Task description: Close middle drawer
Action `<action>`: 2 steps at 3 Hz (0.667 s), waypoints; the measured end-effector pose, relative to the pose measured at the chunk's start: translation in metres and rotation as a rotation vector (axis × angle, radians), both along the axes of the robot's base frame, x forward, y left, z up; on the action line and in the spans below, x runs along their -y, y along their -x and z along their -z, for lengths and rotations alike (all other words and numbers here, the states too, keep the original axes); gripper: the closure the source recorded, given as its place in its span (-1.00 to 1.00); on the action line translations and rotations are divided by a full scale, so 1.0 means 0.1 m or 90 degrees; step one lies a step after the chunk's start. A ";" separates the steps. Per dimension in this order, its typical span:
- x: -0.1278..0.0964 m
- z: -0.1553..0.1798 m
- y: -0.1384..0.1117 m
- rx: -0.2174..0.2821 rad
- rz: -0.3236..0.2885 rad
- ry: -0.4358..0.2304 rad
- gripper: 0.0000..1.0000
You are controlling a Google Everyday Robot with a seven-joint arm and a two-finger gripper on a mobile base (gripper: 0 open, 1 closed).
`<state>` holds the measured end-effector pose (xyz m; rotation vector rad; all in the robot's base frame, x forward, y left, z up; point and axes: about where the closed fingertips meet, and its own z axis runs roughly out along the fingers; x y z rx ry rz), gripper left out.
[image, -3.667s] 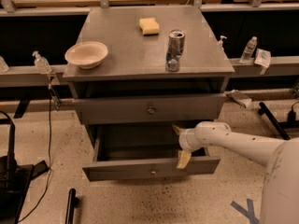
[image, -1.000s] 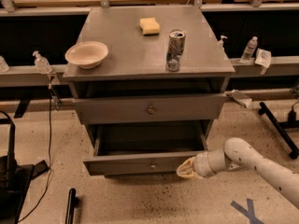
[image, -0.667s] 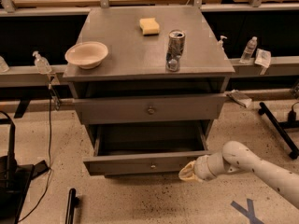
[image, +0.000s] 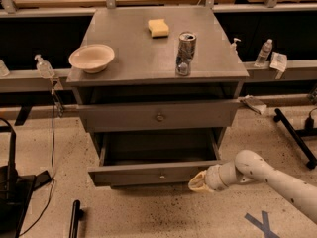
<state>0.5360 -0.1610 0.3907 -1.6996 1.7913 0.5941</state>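
The middle drawer [image: 148, 173] is the wide shallow grey one with a small round knob [image: 162, 176]. It stands pulled out well past the cabinet front, and its grey inside shows empty. My gripper [image: 198, 181] is low at the right end of the drawer's front, touching or nearly touching its face. The white arm [image: 267, 175] reaches in from the lower right. Above it, the taller-fronted drawer [image: 158, 116] with a larger knob sits slightly out.
On the cabinet top [image: 133, 58] are a beige bowl [image: 91, 58], a yellow sponge [image: 158, 28] and a metal can [image: 185, 53]. Bottles [image: 263, 52] stand on side ledges. Black stand legs [image: 296, 137] lie on the floor at right, cables and a black base [image: 15, 182] at left.
My gripper came out of the drawer's right side and dropped to the outside of its front. The drawer front has moved in slightly. Over the last second almost nothing has moved.
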 end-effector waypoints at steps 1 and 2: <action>0.06 0.06 -0.13 0.006 0.026 -0.023 1.00; 0.13 0.18 -0.49 0.021 0.066 -0.030 1.00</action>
